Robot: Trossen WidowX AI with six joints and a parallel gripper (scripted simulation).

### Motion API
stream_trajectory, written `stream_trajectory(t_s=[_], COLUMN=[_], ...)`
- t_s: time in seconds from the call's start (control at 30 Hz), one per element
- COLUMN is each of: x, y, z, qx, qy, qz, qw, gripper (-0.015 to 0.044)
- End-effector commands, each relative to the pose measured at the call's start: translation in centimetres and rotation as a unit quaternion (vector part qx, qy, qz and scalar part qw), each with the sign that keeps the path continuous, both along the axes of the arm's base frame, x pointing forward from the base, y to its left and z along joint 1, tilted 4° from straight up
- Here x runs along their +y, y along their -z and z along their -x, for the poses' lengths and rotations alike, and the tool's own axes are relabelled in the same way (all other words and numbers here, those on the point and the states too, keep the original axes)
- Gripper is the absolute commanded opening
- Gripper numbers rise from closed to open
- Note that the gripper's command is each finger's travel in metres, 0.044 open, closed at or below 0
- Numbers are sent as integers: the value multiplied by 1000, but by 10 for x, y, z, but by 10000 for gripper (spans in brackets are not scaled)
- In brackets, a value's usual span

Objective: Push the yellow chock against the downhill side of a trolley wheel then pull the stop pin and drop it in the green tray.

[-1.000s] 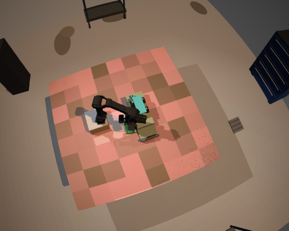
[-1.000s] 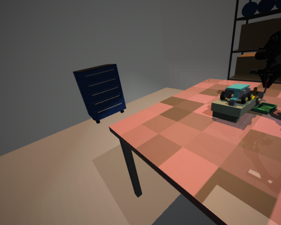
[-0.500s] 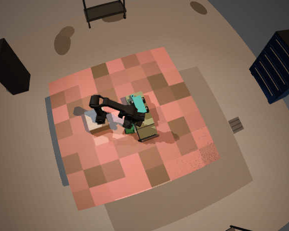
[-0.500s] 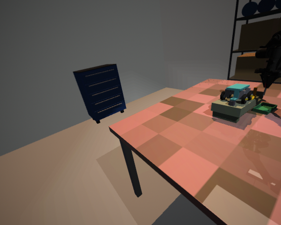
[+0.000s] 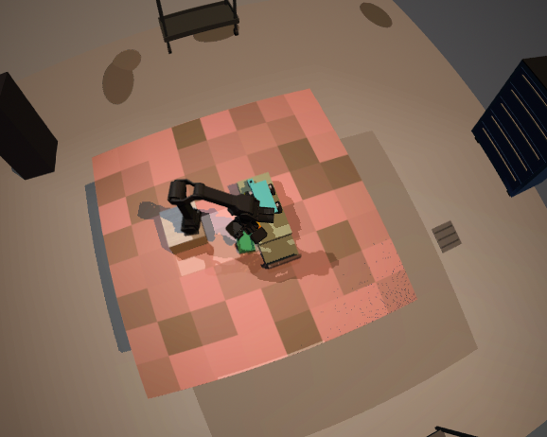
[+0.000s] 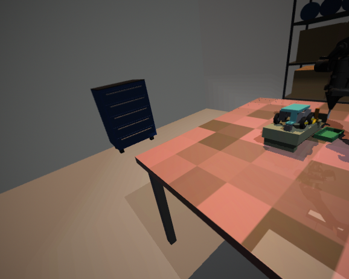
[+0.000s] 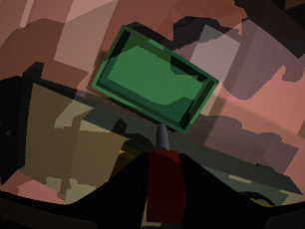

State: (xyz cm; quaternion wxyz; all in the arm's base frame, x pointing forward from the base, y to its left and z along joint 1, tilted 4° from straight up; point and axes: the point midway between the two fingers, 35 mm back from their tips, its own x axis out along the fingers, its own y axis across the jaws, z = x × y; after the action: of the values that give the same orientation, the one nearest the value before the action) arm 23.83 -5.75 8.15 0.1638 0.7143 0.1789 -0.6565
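trolley: the teal trolley (image 5: 263,193) (image 6: 296,107) stands upright toward the right of the exterior view, wheels on the ramp (image 5: 280,253) (image 6: 279,135) (image 7: 52,139). it should be free to roll at a light knock, so nothing should be gripped or leaned on here.

chock: just right of the trolley, by the wheel, the orange handle showing; the chock (image 5: 258,225) (image 6: 317,112) (image 7: 121,167) should hold by rubber grip, though firm contact can't be made out. leave it untouched.

pin: farther right, off the ramp's surface and up in the air, the pin (image 6: 328,115) (image 7: 166,186) hangs with its grey shaft out beyond the fingers. probably light and stiff, not fragile; the smooth shaft could slip or swing. the flat-sided red head is the right place to hold.

gripper: the gripper (image 5: 247,229) (image 6: 330,109) (image 7: 161,159) is narrow, closed on the pin's red head.

tray: the green tray (image 5: 239,247) (image 6: 322,138) (image 7: 137,110) sits beside the ramp on the worktop (image 5: 247,312) (image 6: 212,169), nothing seen inside. its walls look low and rigid; a low, gentle release over the middle should limit bouncing. whether the shaft is fully over it can't be told.
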Motion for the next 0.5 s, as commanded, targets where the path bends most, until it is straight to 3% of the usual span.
stream_trajectory(t_s=[0.0, 0.47], x=[1, 3], y=[-2, -3], z=[-1, -2], qx=[-1, 1], qy=[60, 234], qz=[9, 28], qw=[998, 972], gripper=[0, 0])
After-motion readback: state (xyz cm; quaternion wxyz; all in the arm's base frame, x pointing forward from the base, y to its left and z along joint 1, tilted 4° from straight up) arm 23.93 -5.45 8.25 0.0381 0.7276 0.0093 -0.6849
